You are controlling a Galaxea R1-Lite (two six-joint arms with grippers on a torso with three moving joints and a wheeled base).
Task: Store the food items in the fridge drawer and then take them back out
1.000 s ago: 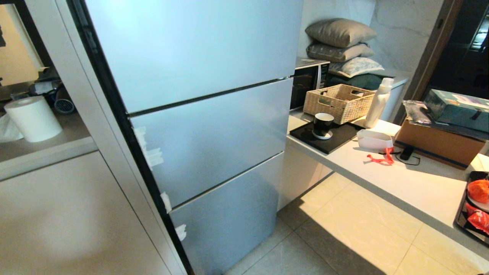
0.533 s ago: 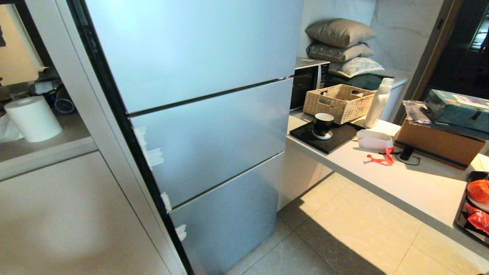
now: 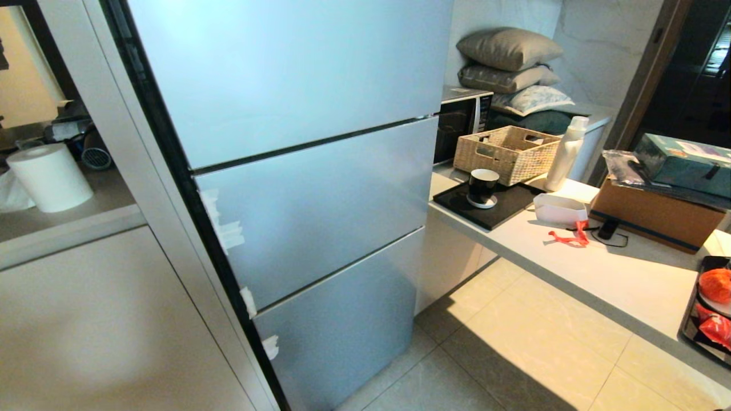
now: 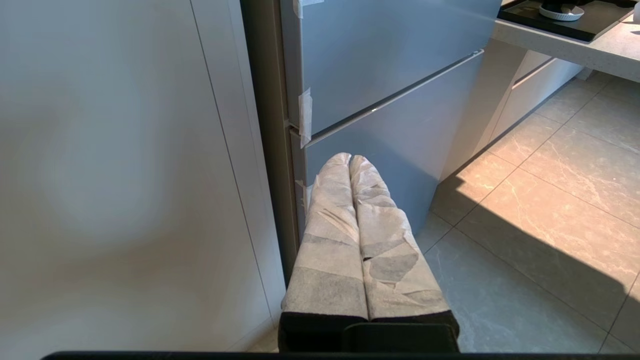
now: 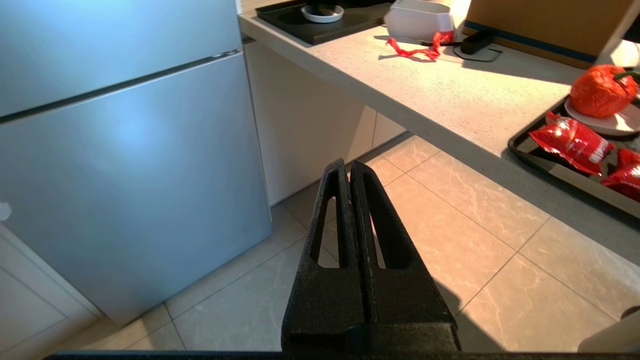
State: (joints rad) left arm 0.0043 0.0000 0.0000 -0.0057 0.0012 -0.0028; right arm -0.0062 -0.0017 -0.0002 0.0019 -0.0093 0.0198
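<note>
The fridge [image 3: 314, 200] stands shut, its silver-blue door panels closed, so the fridge drawer is hidden. A bright red pepper-like food item [image 5: 602, 90] with a green stem sits on a white plate in a black tray [image 5: 545, 162] at the counter's right end, beside red packets [image 5: 570, 145]. The head view shows this red food item [image 3: 715, 283] at its right edge. My left gripper [image 4: 349, 159], its fingers wrapped in pale tape, hangs shut and empty low by the fridge's bottom door. My right gripper [image 5: 347, 165] is shut and empty above the floor tiles, left of the counter.
The counter [image 3: 571, 268] carries a black tray with a cup [image 3: 482, 187], a wicker basket [image 3: 505, 151], a white bottle [image 3: 565, 154], a white tub [image 3: 559, 208] and a cardboard box [image 3: 657, 214]. A paper roll [image 3: 50, 177] stands on the left shelf. Tiled floor [image 3: 502, 354] lies before the fridge.
</note>
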